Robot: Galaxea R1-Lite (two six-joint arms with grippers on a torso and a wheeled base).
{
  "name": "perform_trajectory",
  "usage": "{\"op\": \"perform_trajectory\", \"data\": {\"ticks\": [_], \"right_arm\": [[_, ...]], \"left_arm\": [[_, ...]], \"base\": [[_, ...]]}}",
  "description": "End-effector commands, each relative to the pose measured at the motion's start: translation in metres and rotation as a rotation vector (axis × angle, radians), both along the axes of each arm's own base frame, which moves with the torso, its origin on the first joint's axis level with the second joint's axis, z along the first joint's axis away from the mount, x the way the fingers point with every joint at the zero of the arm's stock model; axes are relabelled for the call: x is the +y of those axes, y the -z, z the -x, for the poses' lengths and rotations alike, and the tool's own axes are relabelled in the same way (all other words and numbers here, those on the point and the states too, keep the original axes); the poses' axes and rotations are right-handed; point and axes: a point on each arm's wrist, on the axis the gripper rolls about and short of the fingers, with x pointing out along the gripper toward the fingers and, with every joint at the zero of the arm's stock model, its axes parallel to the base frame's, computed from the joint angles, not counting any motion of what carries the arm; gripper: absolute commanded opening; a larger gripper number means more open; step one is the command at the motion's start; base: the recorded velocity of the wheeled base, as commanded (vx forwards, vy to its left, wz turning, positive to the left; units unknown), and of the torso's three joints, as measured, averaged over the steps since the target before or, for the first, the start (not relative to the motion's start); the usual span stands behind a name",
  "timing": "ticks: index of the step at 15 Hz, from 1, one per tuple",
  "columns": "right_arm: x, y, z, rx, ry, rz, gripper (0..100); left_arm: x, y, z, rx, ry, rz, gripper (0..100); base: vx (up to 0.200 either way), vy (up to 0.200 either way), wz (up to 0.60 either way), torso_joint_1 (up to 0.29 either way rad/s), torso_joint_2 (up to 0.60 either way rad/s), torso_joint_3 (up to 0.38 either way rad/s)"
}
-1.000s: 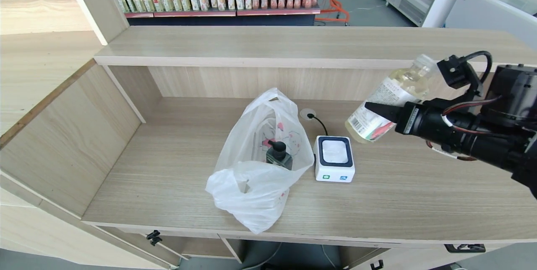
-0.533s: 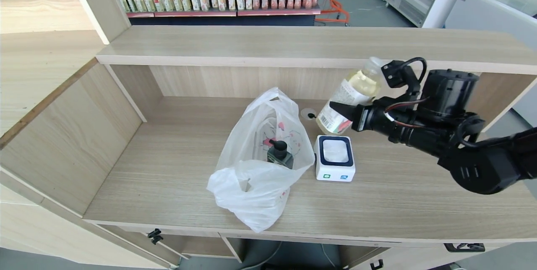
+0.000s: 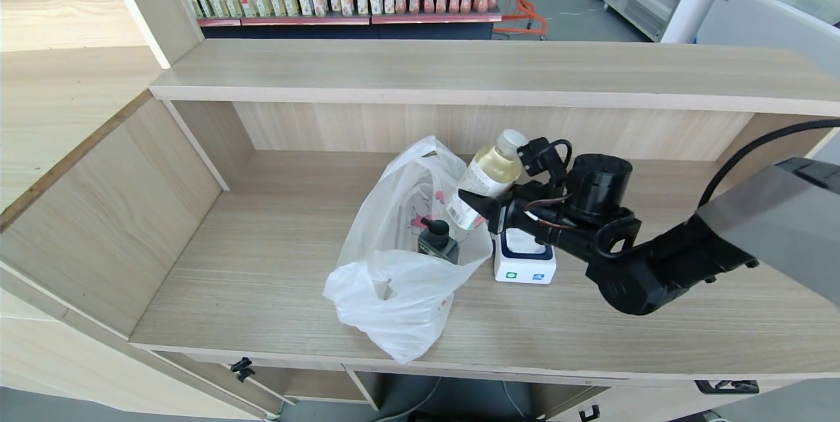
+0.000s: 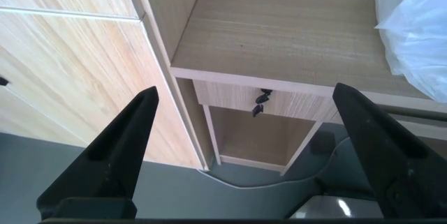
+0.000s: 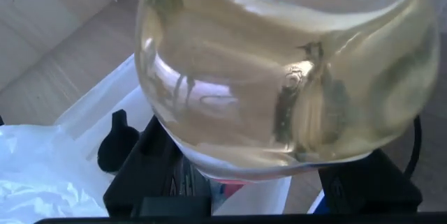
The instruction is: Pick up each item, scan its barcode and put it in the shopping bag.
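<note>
Plain light wooden counter (image 3: pixel 623 317) with a raised ledge along its 12 o'clock side. Near the middle, find the right gripper (image 3: pixel 474 202), come in from 3 o'clock and clamped tight on the lower body of a clear bottle (image 3: pixel 489 169) of pale yellow drink. Holds it clear of the counter and tilted, white cap toward 1 o'clock and labelled base toward 7 o'clock. Has that base just over the rim of the white plastic shopping bag (image 3: pixel 394 277), at the 3 o'clock side of its mouth; cannot tell whether bottle and plastic touch. Inside the open bag, can make out a dark pump bottle (image 3: pixel 436 239) standing upright. Just beside the bag, at its 3 o'clock, see the white scanner (image 3: pixel 523 271) with a dark-framed window on top, partly covered by the gripper and wrist above it. From the right wrist, get the bottle's rounded body close up, with the dark pump top and the bag's white folds beneath it.

Down in front of the counter's 6 o'clock edge, find the left gripper (image 4: pixel 246 91), fingers spread wide apart with nothing between them. Faces the cabinet under the counter and its small black handle (image 4: pixel 262 102), with a corner of the bag showing up on the counter, well apart from the fingers
</note>
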Motion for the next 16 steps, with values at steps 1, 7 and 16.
{"op": "perform_trajectory", "data": {"ticks": [1,7,16], "right_arm": [[0.008,0.026,-0.014,0.005,-0.005,0.030,0],[0.019,0.033,-0.037,-0.064,-0.023,0.029,0],[0.029,0.059,-0.056,-0.139,-0.049,0.118,0]], "left_arm": [[0.000,0.000,0.000,0.000,-0.001,0.000,100],[0.000,0.000,0.000,0.000,-0.001,0.000,100],[0.000,0.000,0.000,0.000,-0.001,0.000,100]], "base": [[0.000,0.000,0.00,0.000,0.00,0.000],[0.000,0.000,0.00,0.000,0.00,0.000],[0.000,0.000,0.00,0.000,0.00,0.000]]}}
